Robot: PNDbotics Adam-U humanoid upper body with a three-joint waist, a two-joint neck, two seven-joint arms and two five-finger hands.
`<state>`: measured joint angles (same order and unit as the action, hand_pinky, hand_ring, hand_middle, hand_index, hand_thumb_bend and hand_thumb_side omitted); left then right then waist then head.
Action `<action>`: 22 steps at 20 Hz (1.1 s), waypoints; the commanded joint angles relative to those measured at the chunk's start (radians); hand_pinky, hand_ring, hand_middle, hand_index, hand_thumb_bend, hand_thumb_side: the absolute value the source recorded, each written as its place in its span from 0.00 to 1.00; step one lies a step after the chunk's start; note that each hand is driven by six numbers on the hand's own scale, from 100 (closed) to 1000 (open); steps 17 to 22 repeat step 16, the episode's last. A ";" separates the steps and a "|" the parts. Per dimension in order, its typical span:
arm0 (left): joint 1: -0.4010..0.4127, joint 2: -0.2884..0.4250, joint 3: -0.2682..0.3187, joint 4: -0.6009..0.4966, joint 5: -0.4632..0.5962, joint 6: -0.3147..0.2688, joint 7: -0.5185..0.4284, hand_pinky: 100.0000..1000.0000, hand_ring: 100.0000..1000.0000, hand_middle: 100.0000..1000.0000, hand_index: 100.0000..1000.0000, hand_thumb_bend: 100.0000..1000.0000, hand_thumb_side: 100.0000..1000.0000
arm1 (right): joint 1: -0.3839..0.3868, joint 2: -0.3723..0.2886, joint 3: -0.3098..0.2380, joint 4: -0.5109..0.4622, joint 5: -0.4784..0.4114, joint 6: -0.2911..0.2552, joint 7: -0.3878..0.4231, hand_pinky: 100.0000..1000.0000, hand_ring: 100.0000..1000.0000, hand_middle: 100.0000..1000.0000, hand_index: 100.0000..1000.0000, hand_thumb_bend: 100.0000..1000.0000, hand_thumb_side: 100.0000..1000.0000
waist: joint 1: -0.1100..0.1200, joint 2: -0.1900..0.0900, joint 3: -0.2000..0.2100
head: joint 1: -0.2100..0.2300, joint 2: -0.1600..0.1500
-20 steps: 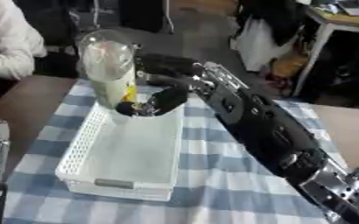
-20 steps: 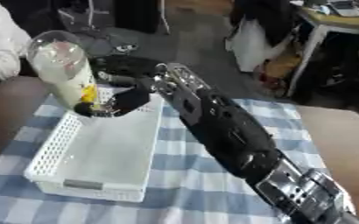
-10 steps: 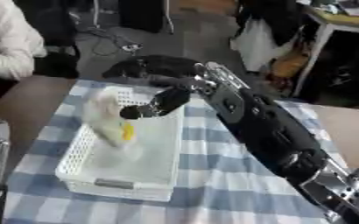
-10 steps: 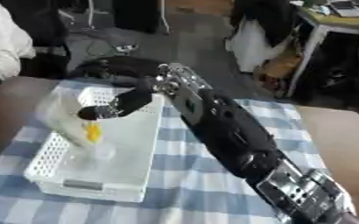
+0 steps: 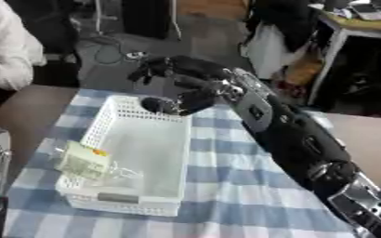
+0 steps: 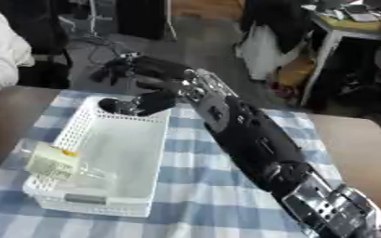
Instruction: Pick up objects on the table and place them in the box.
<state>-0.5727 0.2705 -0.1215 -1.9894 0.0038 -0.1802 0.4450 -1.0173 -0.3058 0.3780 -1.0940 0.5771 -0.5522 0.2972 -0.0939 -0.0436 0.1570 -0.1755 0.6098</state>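
Left eye view
Bottle: a clear plastic bottle [image 5: 86,162] with a pale yellowish label and a small orange mark lies on its side, tilted over the left wall of the basket near its front corner.
Basket: a white mesh basket [image 5: 171,160] stands on a blue-and-white checked cloth [image 5: 226,186]; apart from the bottle, its floor looks bare.
Right hand: the right hand [image 5: 176,83] hangs above the basket's far rim, fingers spread and relaxed, holding nothing (the thumb hangs down toward the rim).
Surroundings: a person's white sleeve [image 5: 7,46] shows beyond the basket's far left corner, not touching anything on the cloth.

Right eye view
Bottle: it leans across the basket's left wall at the near end, part inside and part over the rim.
Right arm: the black forearm [image 6: 242,135] crosses the cloth from the basket's right side up to its far edge.
Table: brown table top [image 6: 364,144] lies bare to the right of the cloth, well apart from the basket.
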 commanded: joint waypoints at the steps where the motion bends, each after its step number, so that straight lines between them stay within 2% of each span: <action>1: 0.001 0.029 0.009 -0.011 -0.007 0.006 0.005 0.65 0.57 0.80 0.76 0.10 1.00 | 0.028 -0.122 0.028 -0.118 -0.065 0.001 -0.038 0.74 0.70 0.74 0.87 0.09 1.00 | 0.013 -0.015 -0.013 | 0.015 -0.038; 3: 0.016 0.043 0.010 -0.011 -0.009 0.011 0.006 0.65 0.57 0.79 0.76 0.09 1.00 | 0.087 -0.220 0.058 -0.249 -0.144 0.001 -0.049 0.71 0.69 0.72 0.86 0.06 1.00 | 0.019 -0.018 -0.031 | 0.022 -0.068; 5: 0.034 0.061 0.011 -0.010 -0.013 0.022 0.006 0.64 0.56 0.79 0.76 0.09 1.00 | 0.165 -0.314 0.064 -0.403 -0.251 0.022 -0.070 0.66 0.66 0.69 0.84 0.22 1.00 | 0.028 -0.017 -0.051 | 0.029 -0.094; 6: 0.042 0.069 0.011 -0.009 -0.016 0.029 0.006 0.64 0.55 0.79 0.76 0.08 1.00 | 0.205 -0.350 0.057 -0.474 -0.303 0.045 -0.084 0.64 0.65 0.68 0.84 0.10 1.00 | 0.032 -0.016 -0.059 | 0.033 -0.104; 7: 0.053 0.079 0.010 -0.004 -0.019 0.036 0.005 0.64 0.55 0.80 0.76 0.08 1.00 | 0.255 -0.375 0.040 -0.553 -0.357 0.065 -0.104 0.62 0.65 0.67 0.84 0.12 1.00 | 0.038 -0.014 -0.072 | 0.042 -0.113; 9: 0.072 0.099 0.009 0.010 -0.027 0.049 0.002 0.63 0.53 0.80 0.76 0.08 1.00 | 0.360 -0.398 -0.012 -0.707 -0.440 0.104 -0.145 0.60 0.63 0.65 0.83 0.14 1.00 | 0.052 -0.011 -0.096 | 0.063 -0.134; 12: 0.100 0.124 0.008 0.036 -0.046 0.063 -0.011 0.62 0.52 0.80 0.76 0.06 1.00 | 0.488 -0.372 -0.090 -0.869 -0.488 0.154 -0.192 0.57 0.63 0.65 0.83 0.10 1.00 | 0.071 -0.007 -0.131 | 0.093 -0.154; 15: 0.133 0.149 0.000 0.068 -0.074 0.087 -0.046 0.62 0.50 0.80 0.76 0.06 1.00 | 0.562 -0.293 -0.126 -0.902 -0.512 0.132 -0.194 0.56 0.61 0.64 0.81 0.07 1.00 | 0.088 -0.004 -0.177 | 0.117 -0.156; 16: 0.140 0.155 -0.001 0.076 -0.089 0.094 -0.064 0.61 0.45 0.74 0.74 0.06 1.00 | 0.574 -0.271 -0.133 -0.904 -0.520 0.125 -0.190 0.56 0.61 0.64 0.79 0.05 1.00 | 0.092 -0.002 -0.188 | 0.117 -0.159; 22: 0.140 0.155 -0.001 0.076 -0.089 0.094 -0.064 0.61 0.45 0.74 0.74 0.06 1.00 | 0.574 -0.271 -0.133 -0.904 -0.520 0.125 -0.190 0.56 0.61 0.64 0.79 0.05 1.00 | 0.092 -0.002 -0.188 | 0.117 -0.159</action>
